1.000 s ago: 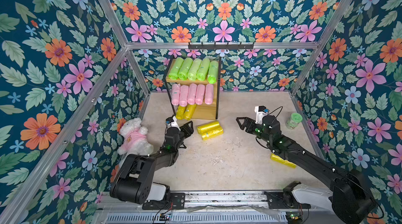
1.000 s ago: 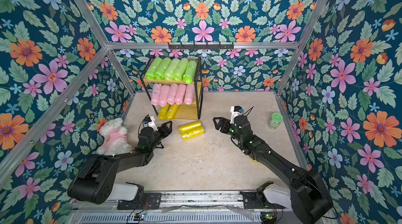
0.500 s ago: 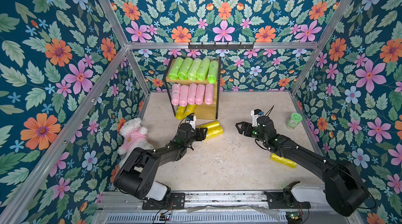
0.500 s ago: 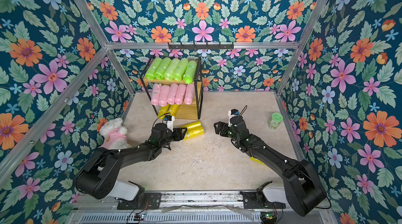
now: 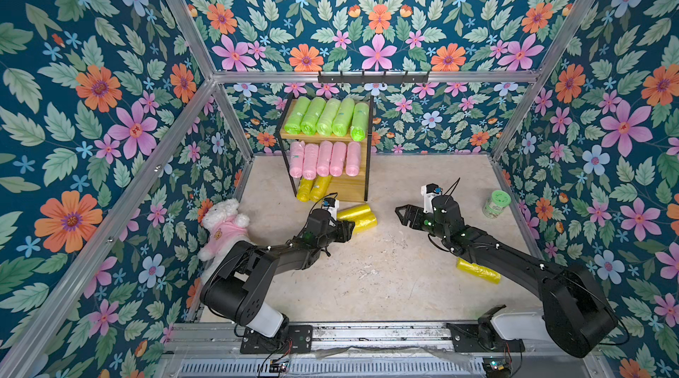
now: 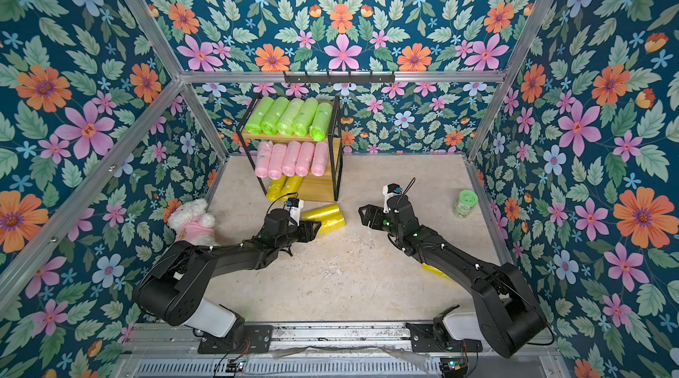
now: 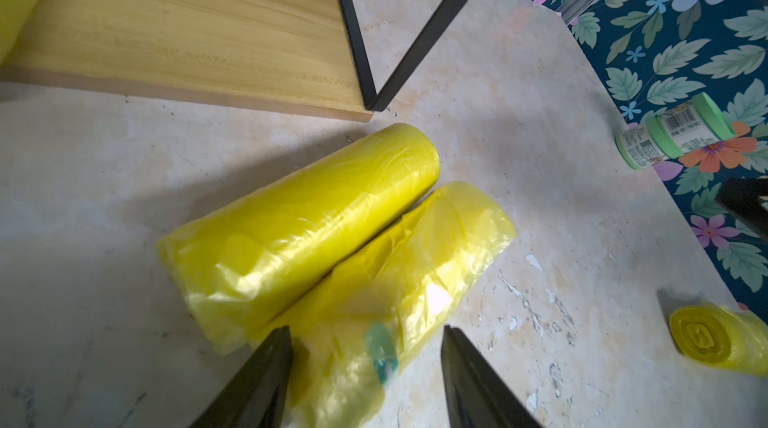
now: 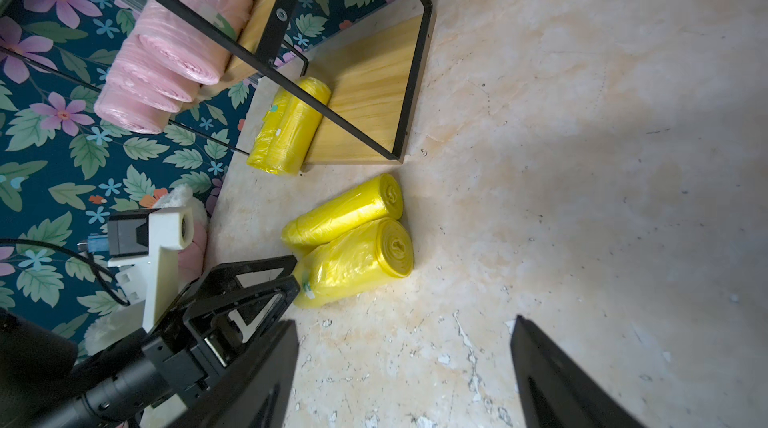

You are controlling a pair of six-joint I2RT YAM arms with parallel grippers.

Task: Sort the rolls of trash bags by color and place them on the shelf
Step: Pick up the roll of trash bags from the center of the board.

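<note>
Plush toy point(image 5: 224, 225): far left, against the wall.

Shelf point(image 5: 351, 190) at the back. Five green rolls point(image 5: 325, 117) on the top board, five pink rolls point(image 5: 325, 159) on the middle board, two shelved yellow rolls point(image 5: 311, 188) at the left end of the bottom board.

On the tabletop point(image 5: 385, 277) just in front of the shelf, the far roll point(image 5: 352, 212) and the near roll point(image 5: 364, 223) lie side by side, touching.

Left pincer point(image 5: 349, 227) sits at the near roll's end. In both top views its body hides the grip. The left wrist view shows the fingers point(image 7: 266, 376) standing apart on either side of the roll's teal-sticker end, with a gap at one side: released, not clamped.

Right pincer point(image 5: 400, 212): spread wide, nothing between, above bare tabletop. The right wrist view alone shows the pair's coiled ends.

Lone roll point(image 5: 477, 269) lies beside the right arm. It is plain in a top view and nearly hidden by the arm in a top view point(image 6: 431, 270).

Jar point(image 5: 496, 203): by the right wall.
</note>
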